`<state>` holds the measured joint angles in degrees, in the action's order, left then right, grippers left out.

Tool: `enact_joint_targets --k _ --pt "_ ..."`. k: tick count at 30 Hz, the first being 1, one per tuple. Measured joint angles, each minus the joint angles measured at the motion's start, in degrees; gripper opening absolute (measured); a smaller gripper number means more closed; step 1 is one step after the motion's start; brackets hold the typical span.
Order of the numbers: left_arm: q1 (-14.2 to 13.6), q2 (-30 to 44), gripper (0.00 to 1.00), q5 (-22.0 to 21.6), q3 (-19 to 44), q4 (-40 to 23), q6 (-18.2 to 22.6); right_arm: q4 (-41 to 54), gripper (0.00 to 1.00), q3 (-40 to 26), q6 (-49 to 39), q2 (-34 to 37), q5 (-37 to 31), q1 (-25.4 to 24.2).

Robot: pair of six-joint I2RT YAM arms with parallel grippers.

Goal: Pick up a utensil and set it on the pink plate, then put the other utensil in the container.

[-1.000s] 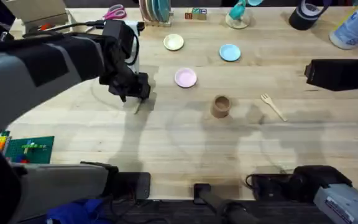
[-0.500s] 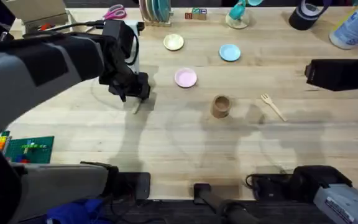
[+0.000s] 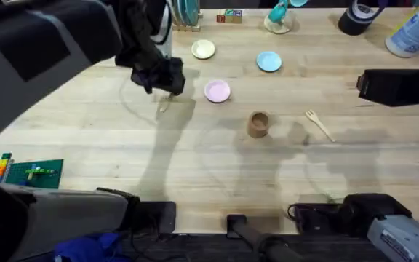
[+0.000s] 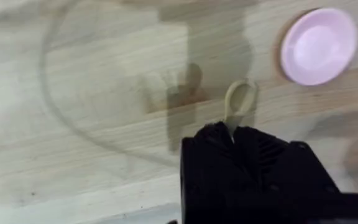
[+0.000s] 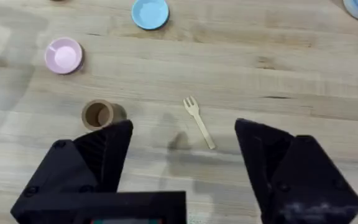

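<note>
Left gripper (image 3: 167, 86) clamped on the wooden spoon (image 4: 239, 103), lifted above the table (image 3: 122, 160) just left of the pink plate (image 3: 217, 91), right gripper (image 5: 182, 140) spread wide over the fork (image 3: 318, 124), wooden cup (image 3: 259, 124) between plate and fork

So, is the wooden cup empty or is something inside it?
Empty: the container stands upright with nothing inside, and the fork lies on the table beside it.
</note>
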<state>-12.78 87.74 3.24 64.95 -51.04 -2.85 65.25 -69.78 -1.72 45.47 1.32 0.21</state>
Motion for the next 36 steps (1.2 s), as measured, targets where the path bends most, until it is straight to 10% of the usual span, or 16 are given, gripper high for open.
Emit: enact_joint_targets --k 16,36 --pt "-11.8 0.1 0.041 0.2 6.2 4.4 -1.3 0.0 0.998 0.0 0.0 0.0 0.0 0.0" --pt "-16.2 17.5 0.041 1.1 15.9 5.7 -3.6 0.0 0.998 0.0 0.0 0.0 0.0 0.0"
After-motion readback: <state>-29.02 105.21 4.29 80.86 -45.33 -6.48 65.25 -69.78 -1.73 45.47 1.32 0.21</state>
